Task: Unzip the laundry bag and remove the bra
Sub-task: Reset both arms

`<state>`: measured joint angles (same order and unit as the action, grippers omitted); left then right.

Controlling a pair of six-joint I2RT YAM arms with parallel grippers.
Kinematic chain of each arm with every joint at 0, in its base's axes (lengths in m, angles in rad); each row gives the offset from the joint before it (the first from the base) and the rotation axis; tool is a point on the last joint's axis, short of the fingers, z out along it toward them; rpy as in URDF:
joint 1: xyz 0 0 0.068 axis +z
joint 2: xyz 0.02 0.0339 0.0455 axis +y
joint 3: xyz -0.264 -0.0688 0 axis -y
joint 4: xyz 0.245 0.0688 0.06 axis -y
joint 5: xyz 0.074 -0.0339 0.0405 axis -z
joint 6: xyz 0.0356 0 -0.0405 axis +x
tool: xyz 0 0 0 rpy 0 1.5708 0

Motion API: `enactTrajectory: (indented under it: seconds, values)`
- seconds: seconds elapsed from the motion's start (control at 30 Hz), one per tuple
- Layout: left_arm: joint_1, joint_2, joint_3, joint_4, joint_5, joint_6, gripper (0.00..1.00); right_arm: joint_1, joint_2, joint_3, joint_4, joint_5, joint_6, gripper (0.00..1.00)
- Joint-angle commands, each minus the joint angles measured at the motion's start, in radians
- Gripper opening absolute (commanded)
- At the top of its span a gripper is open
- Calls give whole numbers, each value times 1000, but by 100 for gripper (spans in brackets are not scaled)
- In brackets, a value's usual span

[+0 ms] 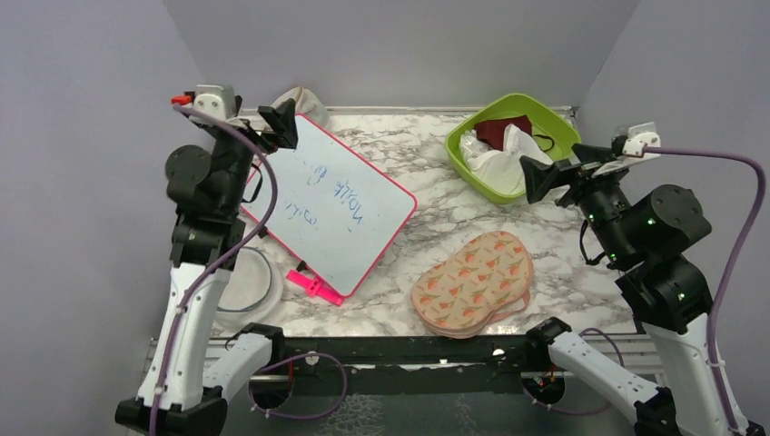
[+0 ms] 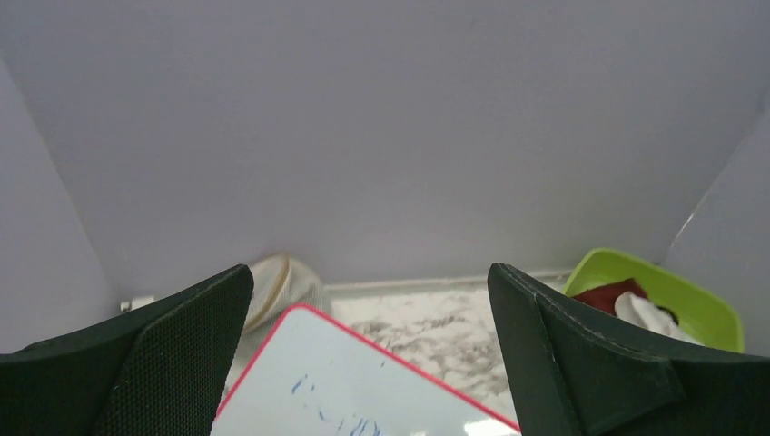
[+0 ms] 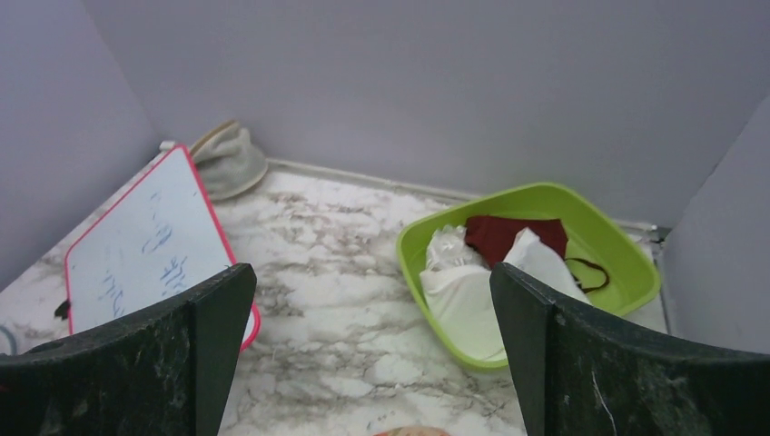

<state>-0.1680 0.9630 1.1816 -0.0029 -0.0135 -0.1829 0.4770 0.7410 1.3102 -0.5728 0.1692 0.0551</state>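
1. Peach fabric with small orange prints marks the laundry bag (image 1: 473, 282). It lies flat on the marble table (image 1: 427, 195), right of centre, with its near lobe reaching the table's front edge.
2. Pink edging shows along the bag's near side. I cannot tell whether the zip is open.
3. The white bra (image 3: 472, 291) sits crumpled in the lime-green bin (image 3: 626, 263) at the far right corner, touching a maroon mask (image 3: 513, 234) that lies behind it.
4. The bin and the bag are well apart, with bare marble showing between them.
5. The right gripper (image 1: 540, 177) hangs over the bin's near rim, above the bra. Its fingers are spread wide and hold nothing.
6. The left gripper (image 1: 280, 125) is raised over the far corner of the pink-framed whiteboard (image 1: 336, 204). Its fingers are likewise wide apart and hold nothing.
7. The whiteboard lies slantwise across the left half of the table, and a pink clip (image 1: 315, 286) lies just beside its near edge.
8. A beige fabric thing (image 3: 227, 159) rests against the back wall at the far left.
9. Grey walls close in the table at the back and on both sides.
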Motion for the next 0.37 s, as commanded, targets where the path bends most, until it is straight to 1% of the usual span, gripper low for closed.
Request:
enactTrajectory:
  seconds: [0.0,0.17,0.33]
  values:
    - [-16,-93,87,-89,107,78,99,4,26,67,25,103,-72,100]
    - [-51,-146,83,-172,74,187,99,4,12,72,56,111,-86,100]
    - [-86,-174,88,-191,56,247,99,4,-33,31,83,106,-75,100]
